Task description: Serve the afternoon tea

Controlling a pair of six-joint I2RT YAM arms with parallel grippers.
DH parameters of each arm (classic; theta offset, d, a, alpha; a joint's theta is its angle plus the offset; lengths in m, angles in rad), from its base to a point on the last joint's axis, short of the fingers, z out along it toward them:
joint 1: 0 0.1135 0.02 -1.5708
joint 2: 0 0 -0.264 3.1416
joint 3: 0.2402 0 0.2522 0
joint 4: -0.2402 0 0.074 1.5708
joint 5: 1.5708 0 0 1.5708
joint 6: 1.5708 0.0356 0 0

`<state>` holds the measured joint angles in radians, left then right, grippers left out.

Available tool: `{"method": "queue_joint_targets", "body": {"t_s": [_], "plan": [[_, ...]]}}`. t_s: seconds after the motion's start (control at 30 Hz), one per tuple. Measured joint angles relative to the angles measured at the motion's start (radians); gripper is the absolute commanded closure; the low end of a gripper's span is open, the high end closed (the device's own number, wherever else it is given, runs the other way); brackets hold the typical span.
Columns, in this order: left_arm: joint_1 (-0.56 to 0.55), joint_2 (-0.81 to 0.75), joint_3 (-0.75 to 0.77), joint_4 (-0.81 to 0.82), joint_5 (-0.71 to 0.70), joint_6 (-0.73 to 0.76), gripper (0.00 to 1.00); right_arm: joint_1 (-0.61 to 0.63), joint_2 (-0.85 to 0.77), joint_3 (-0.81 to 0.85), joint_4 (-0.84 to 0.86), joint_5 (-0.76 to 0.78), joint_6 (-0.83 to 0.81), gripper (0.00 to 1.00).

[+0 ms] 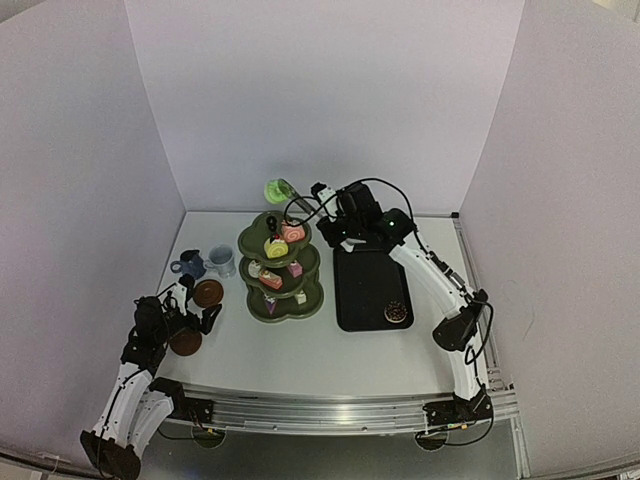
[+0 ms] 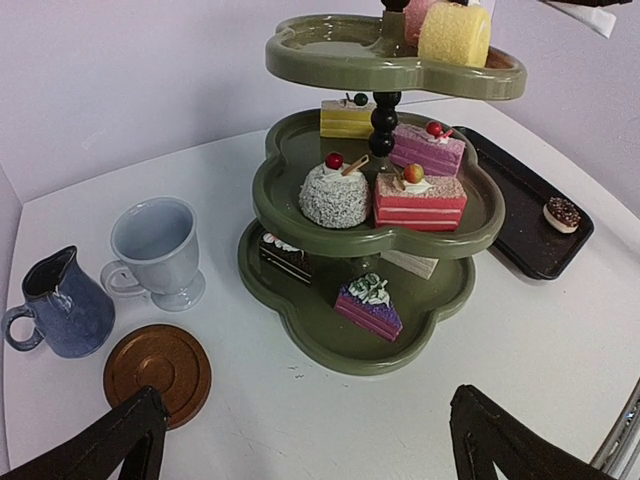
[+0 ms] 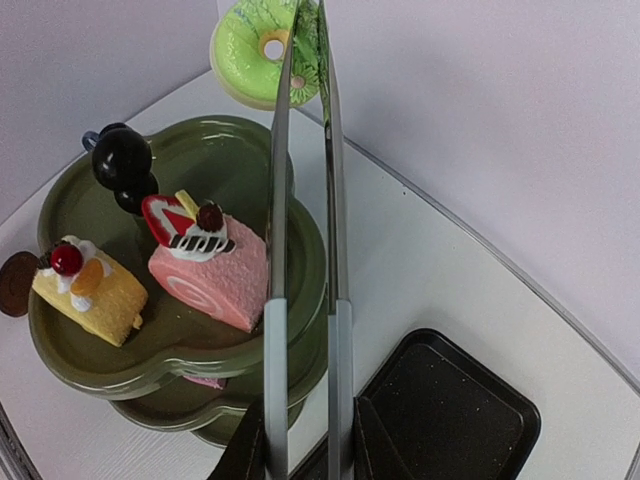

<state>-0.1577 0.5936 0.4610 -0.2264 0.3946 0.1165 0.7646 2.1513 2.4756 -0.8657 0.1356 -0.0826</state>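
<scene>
green doughnut (image 3: 240,45) in tongs (image 3: 276,350), beyond stand (image 3: 70,200) top rim

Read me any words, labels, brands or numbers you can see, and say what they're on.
None: no text, label, number or sign is readable in any view.
Olive-green stand, dark-blue jug, white cup, brown saucer, black tray and metal tongs: plain surfaces, no print.
Arm housings in the top view: too small to tell any marking.
</scene>
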Motion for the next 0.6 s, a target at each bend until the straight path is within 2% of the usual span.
{"method": "queue_joint_targets", "body": {"t_s": [0.6], "plan": [[0.0,-0.004,0.0,0.0,0.015,0.014,0.01,0.026,0.001,-0.05,-0.036,-0.004,-0.071,1.0]]}}
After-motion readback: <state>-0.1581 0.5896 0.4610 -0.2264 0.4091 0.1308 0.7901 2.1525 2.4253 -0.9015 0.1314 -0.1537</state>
